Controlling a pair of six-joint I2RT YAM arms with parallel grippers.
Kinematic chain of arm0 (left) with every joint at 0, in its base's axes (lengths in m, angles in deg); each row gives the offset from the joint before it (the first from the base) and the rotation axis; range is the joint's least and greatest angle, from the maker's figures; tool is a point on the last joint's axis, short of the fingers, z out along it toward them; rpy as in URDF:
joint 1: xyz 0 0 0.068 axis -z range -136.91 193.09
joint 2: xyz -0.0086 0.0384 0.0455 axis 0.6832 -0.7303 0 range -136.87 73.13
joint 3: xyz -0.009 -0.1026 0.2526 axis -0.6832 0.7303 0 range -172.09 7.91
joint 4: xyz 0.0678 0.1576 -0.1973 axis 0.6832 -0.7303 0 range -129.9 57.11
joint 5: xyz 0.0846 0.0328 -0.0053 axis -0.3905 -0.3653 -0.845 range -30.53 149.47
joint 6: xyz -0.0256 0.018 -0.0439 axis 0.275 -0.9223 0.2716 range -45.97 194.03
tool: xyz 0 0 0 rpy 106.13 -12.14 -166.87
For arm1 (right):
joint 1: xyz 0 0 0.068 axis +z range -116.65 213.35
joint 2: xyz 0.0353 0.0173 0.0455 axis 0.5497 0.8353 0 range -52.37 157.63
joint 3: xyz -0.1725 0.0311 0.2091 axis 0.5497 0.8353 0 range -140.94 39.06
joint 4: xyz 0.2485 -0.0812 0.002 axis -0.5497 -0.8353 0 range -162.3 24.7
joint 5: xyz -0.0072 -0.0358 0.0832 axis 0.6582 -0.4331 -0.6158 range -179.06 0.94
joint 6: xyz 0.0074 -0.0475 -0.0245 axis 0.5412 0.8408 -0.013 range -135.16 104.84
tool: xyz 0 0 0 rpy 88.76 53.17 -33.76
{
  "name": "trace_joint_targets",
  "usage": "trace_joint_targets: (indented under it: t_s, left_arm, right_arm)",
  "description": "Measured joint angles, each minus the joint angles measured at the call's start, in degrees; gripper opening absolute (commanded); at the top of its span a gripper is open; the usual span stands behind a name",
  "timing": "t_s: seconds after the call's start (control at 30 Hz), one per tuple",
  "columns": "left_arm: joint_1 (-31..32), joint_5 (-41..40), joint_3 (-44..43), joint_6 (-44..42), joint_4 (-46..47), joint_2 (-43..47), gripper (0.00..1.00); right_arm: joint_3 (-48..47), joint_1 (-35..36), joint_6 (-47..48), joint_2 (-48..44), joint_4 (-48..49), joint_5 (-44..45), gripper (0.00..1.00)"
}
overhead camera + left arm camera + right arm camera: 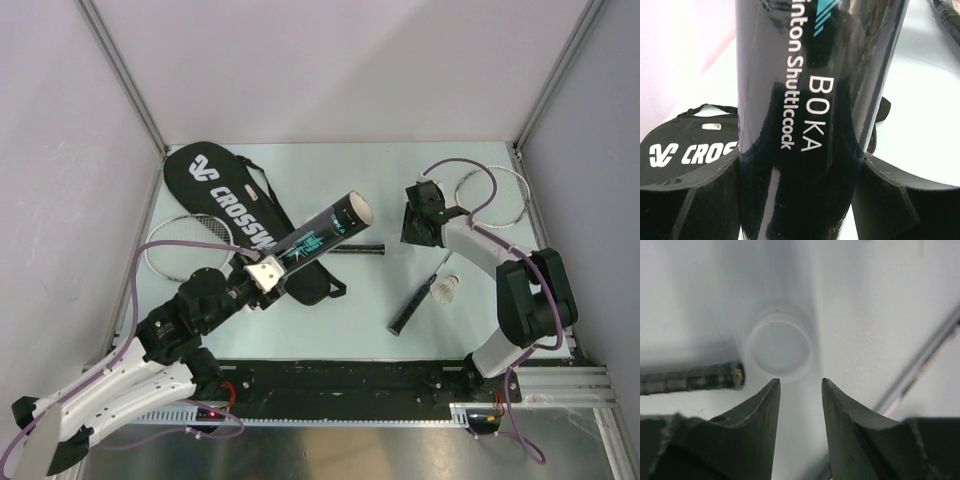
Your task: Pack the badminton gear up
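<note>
the tube (318,237) is gripped firmly by the left tool (262,273) over the bag (225,195), its long axis slanted and its open end toward the right arm. a white cap (779,346) lies on the table (870,295) just ahead of the right tool (800,390), which is partly open and empty.

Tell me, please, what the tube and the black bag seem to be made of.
The tube looks like glossy plastic or coated card: its dark surface shows mirror-like streaks. The bag looks like matte fabric, dull and slightly creased, with printed white lettering.
</note>
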Motion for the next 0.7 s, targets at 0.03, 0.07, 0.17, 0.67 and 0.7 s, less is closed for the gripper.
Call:
trace_joint_targets:
  t_s: [0.03, 0.07, 0.17, 0.67, 0.7]
  left_arm:
    - [0.0, -0.1, 0.0, 0.0, 0.0, 0.0, 0.39]
    - [0.0, -0.1, 0.0, 0.1, 0.0, 0.0, 0.39]
    - [0.0, -0.1, 0.0, 0.4, 0.0, 0.0, 0.39]
    - [0.0, 0.0, 0.0, 1.4, 0.0, 1.8, 0.4]
    - [0.0, 0.0, 0.0, 1.4, 0.0, 2.0, 0.4]
  right_arm:
    - [-0.4, 0.2, 0.0, -0.3, -1.9, 1.4, 0.46]
    - [-0.7, 0.4, 0.2, -0.8, -3.8, 2.9, 0.47]
    - [-0.9, 1.3, 1.7, -3.5, -10.2, 5.9, 0.48]
    - [-1.6, 12.5, 23.3, -10.9, -26.1, 14.3, 0.49]
    - [-1.6, 12.6, 25.1, -10.8, -26.6, 14.4, 0.49]
